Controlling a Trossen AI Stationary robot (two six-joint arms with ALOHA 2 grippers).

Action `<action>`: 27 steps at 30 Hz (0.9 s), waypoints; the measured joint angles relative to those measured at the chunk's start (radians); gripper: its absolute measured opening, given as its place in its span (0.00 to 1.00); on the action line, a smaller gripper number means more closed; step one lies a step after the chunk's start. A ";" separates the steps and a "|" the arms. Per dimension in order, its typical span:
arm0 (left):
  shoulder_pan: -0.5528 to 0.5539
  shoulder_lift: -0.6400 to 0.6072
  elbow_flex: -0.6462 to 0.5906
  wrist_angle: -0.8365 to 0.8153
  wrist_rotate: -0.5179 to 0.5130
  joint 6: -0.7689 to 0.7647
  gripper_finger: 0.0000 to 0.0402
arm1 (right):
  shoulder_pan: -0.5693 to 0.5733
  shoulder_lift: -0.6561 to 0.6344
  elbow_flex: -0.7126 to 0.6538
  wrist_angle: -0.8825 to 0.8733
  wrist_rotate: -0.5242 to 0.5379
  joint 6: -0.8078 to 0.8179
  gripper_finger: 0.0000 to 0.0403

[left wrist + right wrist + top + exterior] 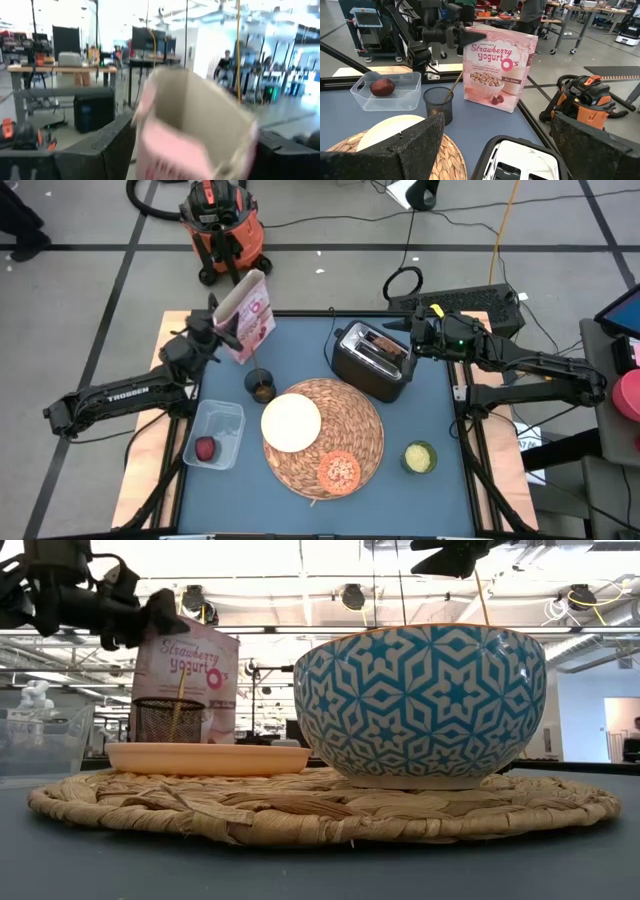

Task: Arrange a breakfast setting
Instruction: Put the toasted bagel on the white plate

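The pink-white cereal box (252,315) stands at the table's far left, top open. My left gripper (222,330) is part open at its top; it also shows in the low view (150,615). A dark cup (261,386) with the wooden spoon (455,84) in it stands near the box. The bowl (291,423), orange inside and blue-patterned outside (430,705), and the cream dish rest on the round straw placemat (365,430). The dark-red fruit (205,448) lies in a clear tub (228,420). My right gripper (500,145) hangs open and empty over the toaster. My left gripper has the cereal box's open top (150,100) between its two fingers, one finger (472,36) on the front face near the upper corner, the other behind the box. The fingers come level from the table's left. The box stands upright, its bottom (490,102) on the table.
A black toaster (372,360) stands at the far middle beside the placemat. A small green-yellow cup (419,457) stands at the near right. An orange shop vacuum (222,225) is on the floor beyond the table.
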 joint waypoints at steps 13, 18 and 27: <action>0.000 0.000 0.000 0.226 0.002 0.025 0.66 | 0.000 0.000 0.000 0.000 0.000 0.000 0.88; 0.000 0.000 0.000 0.295 0.002 0.025 0.66 | 0.000 0.000 0.000 0.000 0.000 -0.001 0.88; 0.000 0.000 0.001 0.456 0.038 0.026 0.66 | 0.000 0.000 0.000 0.000 0.000 -0.004 0.88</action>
